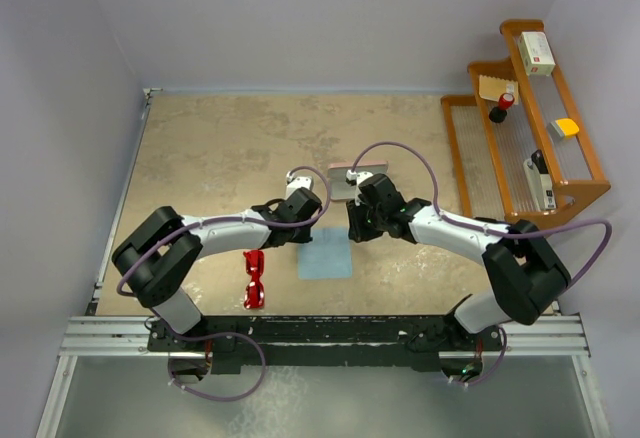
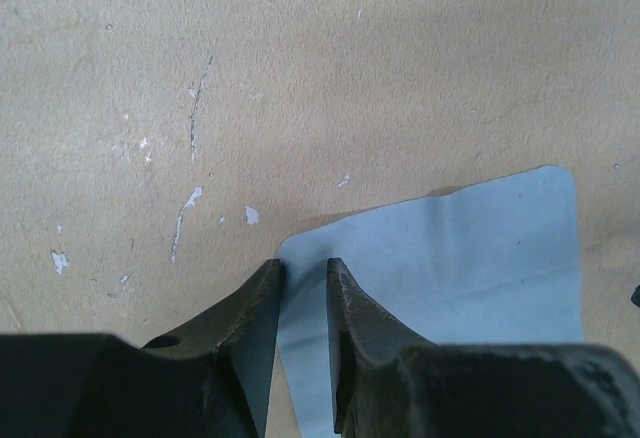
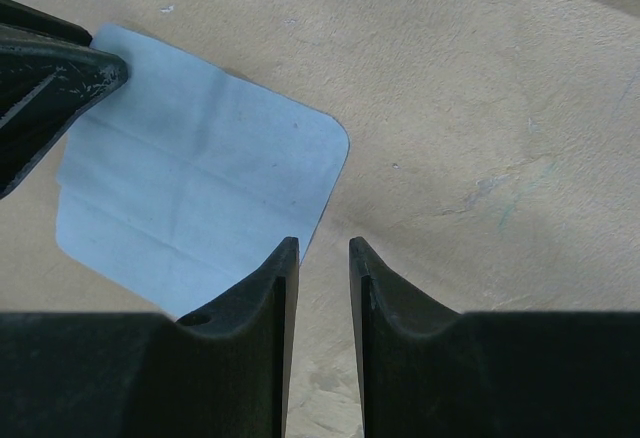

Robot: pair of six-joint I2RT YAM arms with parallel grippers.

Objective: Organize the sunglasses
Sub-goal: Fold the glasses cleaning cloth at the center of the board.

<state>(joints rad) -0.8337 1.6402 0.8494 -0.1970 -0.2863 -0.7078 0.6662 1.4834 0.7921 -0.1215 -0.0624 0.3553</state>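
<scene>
On the near-left part of the tabletop (image 1: 220, 148), close to the arms' bases, lie the red sunglasses (image 1: 254, 278). They lie lengthwise, pointing away from the robot, and nothing touches them. They show only in the overhead view; neither wrist camera sees them.

Just to their right, with a strip of bare surface between, a light blue cloth (image 1: 326, 256) lies flat. Both arms reach inward over its far edge.

The left end effector (image 1: 311, 226) hovers at the cloth's far-left corner, beyond the sunglasses and to their right, well apart from them. In its own wrist view the left end effector (image 2: 303, 268) has its two dark fingers a narrow gap apart, holding nothing, with the corner of the cloth (image 2: 460, 268) beneath the tips.

The right end effector (image 1: 352, 228) sits by the cloth's far-right corner, farther still from the sunglasses, with the whole cloth between them. In its wrist view the right end effector (image 3: 320, 248) also shows a narrow gap between its fingers, with nothing in it, the tips just beside the rounded cloth (image 3: 200, 198) corner.

A pink case (image 1: 342, 180) lies beyond both end effectors, partly hidden by the right arm. A wooden rack (image 1: 540, 128) with small items stands at the far right.
</scene>
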